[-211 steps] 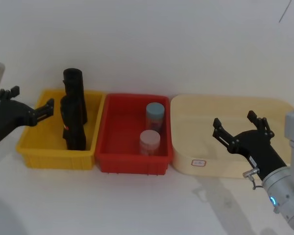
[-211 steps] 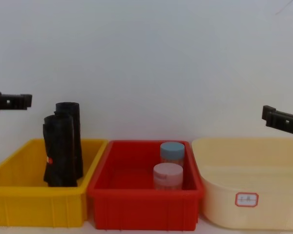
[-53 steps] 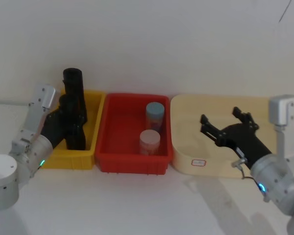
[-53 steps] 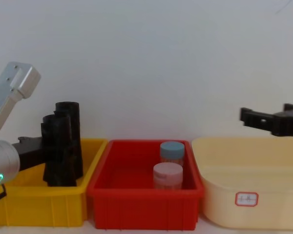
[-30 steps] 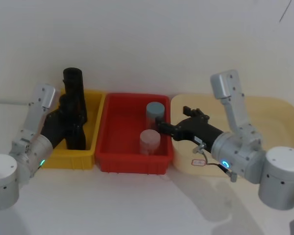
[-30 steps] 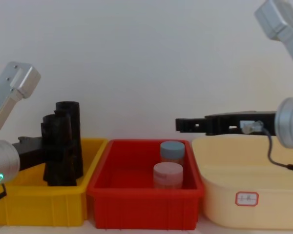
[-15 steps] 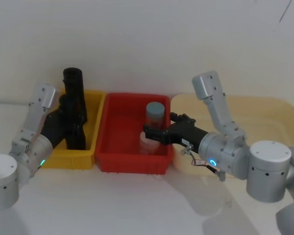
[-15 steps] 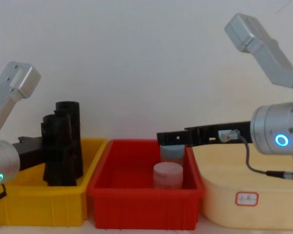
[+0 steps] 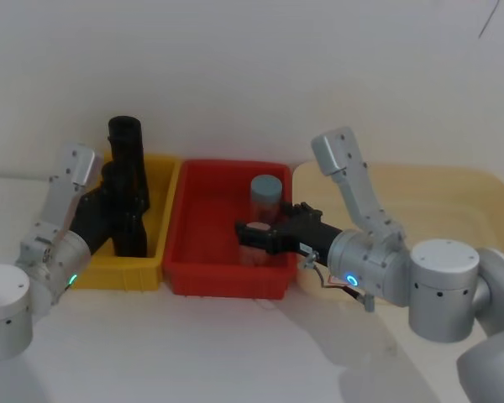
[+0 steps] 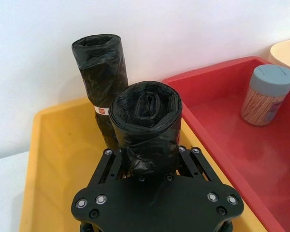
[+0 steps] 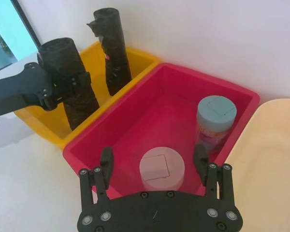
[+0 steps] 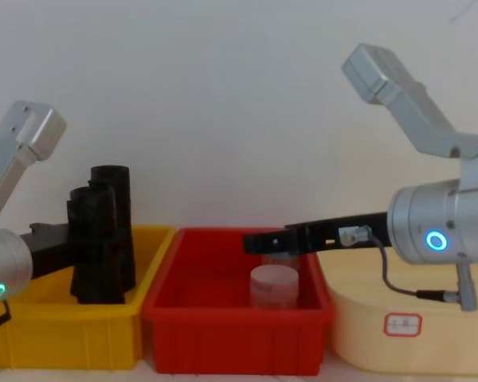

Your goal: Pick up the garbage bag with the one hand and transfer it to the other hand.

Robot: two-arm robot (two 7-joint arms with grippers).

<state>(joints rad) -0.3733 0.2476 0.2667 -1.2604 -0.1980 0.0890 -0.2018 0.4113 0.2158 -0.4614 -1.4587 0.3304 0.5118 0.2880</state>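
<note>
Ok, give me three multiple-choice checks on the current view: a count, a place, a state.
1. How many jars stand in the red bin? A one B two C three
2. Where do the garbage bag rolls stand? A blue crate B red bin C yellow bin
3. The right gripper over the red bin is: A open B shut on a jar C shut on a roll
1 B: one blue-lidded, one pale-lidded. 2 C: both upright there, left gripper clamped around the nearer roll. 3 A: its fingers stand wide apart.
</note>
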